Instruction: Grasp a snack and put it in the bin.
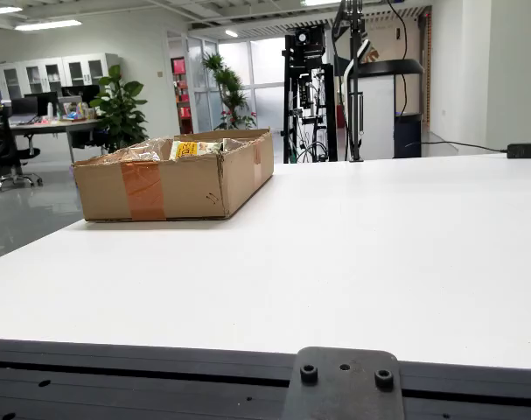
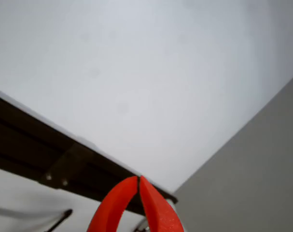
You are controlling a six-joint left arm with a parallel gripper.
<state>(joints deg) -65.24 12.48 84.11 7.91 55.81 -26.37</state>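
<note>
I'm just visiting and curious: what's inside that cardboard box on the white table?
Over the cardboard box rim, a yellow snack packet and pale wrappers show. Its walls hide whatever lies deeper.

No legible text or labels

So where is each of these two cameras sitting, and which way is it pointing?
View from the table edge: low at the near edge of the white table, looking across it to a cardboard box holding snack packets, with an office behind. A dark mount shows at the bottom; no arm.
View that rides on the gripper: tilted, facing a plain white surface and a dark edge strip; only the red gripper shows, fingertips touching, nothing between them.
Shared: probably the white table; nothing else matches for certain.
</note>
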